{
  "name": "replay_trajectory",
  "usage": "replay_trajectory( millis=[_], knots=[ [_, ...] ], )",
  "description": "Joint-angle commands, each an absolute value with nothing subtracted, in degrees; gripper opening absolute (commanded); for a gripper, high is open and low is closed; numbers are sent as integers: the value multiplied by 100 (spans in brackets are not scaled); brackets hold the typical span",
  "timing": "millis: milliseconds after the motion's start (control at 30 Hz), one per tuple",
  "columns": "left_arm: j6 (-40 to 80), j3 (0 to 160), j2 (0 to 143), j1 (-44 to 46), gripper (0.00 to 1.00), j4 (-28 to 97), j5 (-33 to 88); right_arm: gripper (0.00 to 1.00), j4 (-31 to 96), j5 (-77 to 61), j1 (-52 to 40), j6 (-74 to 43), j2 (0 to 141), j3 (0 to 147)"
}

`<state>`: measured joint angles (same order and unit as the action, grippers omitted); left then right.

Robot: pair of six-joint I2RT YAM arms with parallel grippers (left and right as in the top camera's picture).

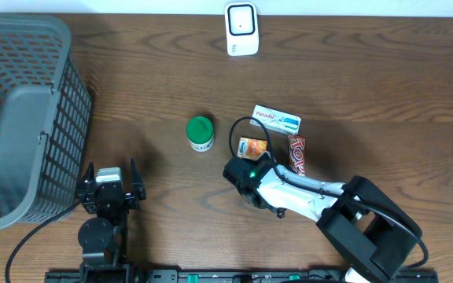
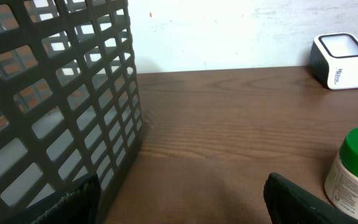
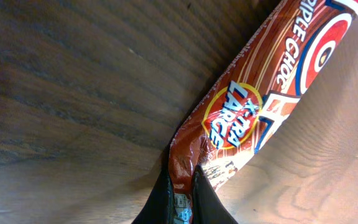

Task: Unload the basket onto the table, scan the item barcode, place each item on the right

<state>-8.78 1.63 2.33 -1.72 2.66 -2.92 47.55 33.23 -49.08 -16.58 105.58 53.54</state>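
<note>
Looking down from overhead, you see the grey basket (image 1: 22,118) at the left edge of the bench (image 1: 132,79), the white scanner (image 1: 241,29) at the far middle, and a cluster right of centre: a green-lidded jar (image 1: 200,134), a white medicine box (image 1: 277,119), an orange packet (image 1: 252,147) and a red bar (image 1: 297,154) near it. Your left pincer (image 1: 111,174) sits near the basket, released, with nothing between its fingers. Your right arm (image 1: 297,192) reaches in from the lower right, and its wrist covers the spot just below the orange packet, so from above you cannot tell what it grips. In the left wrist view the fingers (image 2: 303,202) stand wide apart over bare wood, with the basket close on the left and the jar and scanner off to the right. In the right wrist view your right pincer (image 3: 178,202) is clenched on the crimped end of a chocolate bar (image 3: 241,118), whose wrapper runs up and to the right.
</note>
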Motion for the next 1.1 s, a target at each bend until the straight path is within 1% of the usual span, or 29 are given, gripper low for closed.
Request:
replay_trajectory(
  millis=[0, 67, 300, 400, 500, 600, 700, 800, 900, 967, 1067],
  knots=[
    [-825, 95, 233, -154, 84, 548, -344, 1, 4654, 2423, -4890, -1883, 10337, 5415],
    [-825, 97, 233, -154, 84, 548, -344, 1, 4794, 1887, -4871, -1789, 10086, 5603],
    [-827, 97, 233, -154, 84, 548, -344, 1, 5417, -1361, -4606, -1033, 8687, 6663],
    [-825, 95, 233, -154, 84, 548, -344, 1, 5452, -2768, -4338, -563, 8068, 6744],
    [-825, 97, 233, -154, 85, 548, -344, 1, 5509, -3347, -3957, -504, 7752, 6563],
    [-825, 97, 233, -154, 84, 548, -346, 1, 5437, -3756, -3612, -504, 7795, 6208],
    [-825, 97, 235, -154, 85, 548, -344, 1, 4976, -4722, -3262, -226, 7909, 5684],
    [-825, 97, 233, -154, 84, 548, -346, 1, 4576, -5352, -2864, 54, 8110, 5190],
    [-825, 97, 233, -154, 85, 548, -346, 1, 4460, -5461, -2383, 196, 8431, 4858],
    [-825, 97, 233, -154, 85, 548, -346, 1, 4504, -5387, -1970, 550, 8746, 4748],
    [-825, 95, 233, -154, 84, 548, -344, 1, 4600, -4678, -1566, 585, 8969, 4748]
  ],
)
